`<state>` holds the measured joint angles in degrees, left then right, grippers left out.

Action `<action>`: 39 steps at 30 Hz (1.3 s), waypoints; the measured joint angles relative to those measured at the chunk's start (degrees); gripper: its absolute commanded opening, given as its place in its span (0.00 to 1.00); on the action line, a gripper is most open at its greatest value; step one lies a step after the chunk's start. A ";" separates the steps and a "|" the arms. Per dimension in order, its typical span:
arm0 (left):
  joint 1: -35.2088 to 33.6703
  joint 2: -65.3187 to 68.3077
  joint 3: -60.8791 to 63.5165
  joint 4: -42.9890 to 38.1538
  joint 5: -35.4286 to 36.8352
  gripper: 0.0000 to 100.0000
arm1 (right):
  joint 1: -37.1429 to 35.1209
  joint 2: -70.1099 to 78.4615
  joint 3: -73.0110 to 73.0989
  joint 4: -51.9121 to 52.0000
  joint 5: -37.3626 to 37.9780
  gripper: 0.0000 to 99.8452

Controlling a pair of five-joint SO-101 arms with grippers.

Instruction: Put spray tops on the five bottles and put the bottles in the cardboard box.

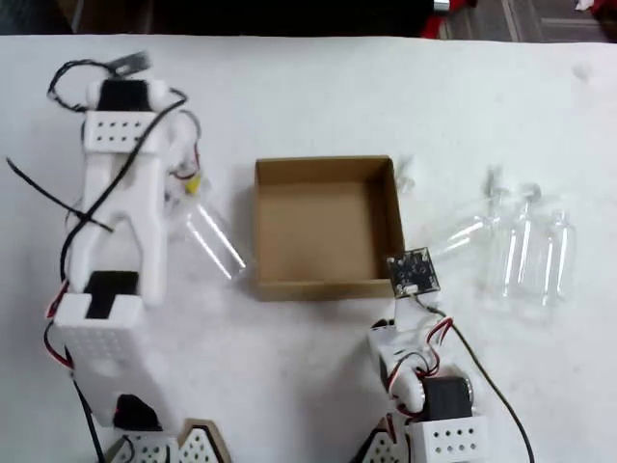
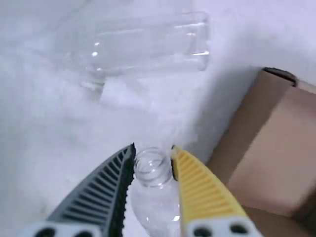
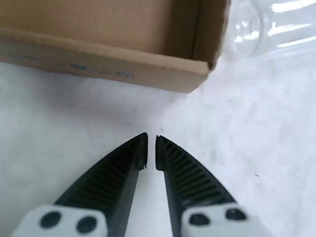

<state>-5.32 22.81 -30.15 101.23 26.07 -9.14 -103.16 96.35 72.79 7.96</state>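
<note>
Gripping now: the left gripper [image 2: 152, 168] has its grey and yellow fingers closed snugly on the neck of the held bottle [image 2: 150, 200]; the mouth is open, with no spray top on it.
Loose bottle [image 2: 143, 47]: on its side on the table [image 2: 44, 128], just past the fingertips and apart from them.
Cardboard box [image 1: 323, 227]: mid-table from above; every bottle I can find lies outside it. At its 9 o'clock, just beside the wall, a slanted bottle [image 1: 214, 241] is held by its neck in the left gripper. It is the held one; the arm hides the loose one.
Right gripper [image 3: 151, 150]: all but closed, a thin slit between the tips, nothing in it; it hangs over the table near the box's 5 o'clock corner.
Three bottles [image 1: 525, 253]: lying close together at the box's 3 o'clock, well apart from the left arm; one shows its round base in the right wrist view.
Risk, slip: smooth clear plastic held only at the neck could twist or drop out if the arm swings.
Risk, order: boxing this bottle uncapped would skip the spray top.
Risk, knock: a low pass could roll the loose bottle or shove the light box.
Risk, right side: those tips must spread before they can take a top.
</note>
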 measured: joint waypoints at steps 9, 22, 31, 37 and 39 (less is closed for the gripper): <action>8.79 0.00 -15.65 0.35 -8.88 0.02 | 0.00 0.00 0.00 0.00 0.00 0.02; 16.53 -8.88 -20.31 0.35 -9.32 0.02 | 0.00 0.00 0.00 0.00 0.00 0.02; 22.86 -32.53 5.80 -9.23 -14.77 0.02 | 0.00 0.00 0.00 0.00 0.00 0.02; 20.92 -42.64 29.71 -32.18 -15.74 0.02 | 0.00 0.00 0.00 0.00 0.00 0.02; 21.01 -45.01 37.71 -40.00 -15.74 0.02 | 0.00 0.00 0.00 0.00 0.00 0.02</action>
<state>15.69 -22.20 7.56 61.23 10.33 -9.14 -103.16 96.35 72.79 7.96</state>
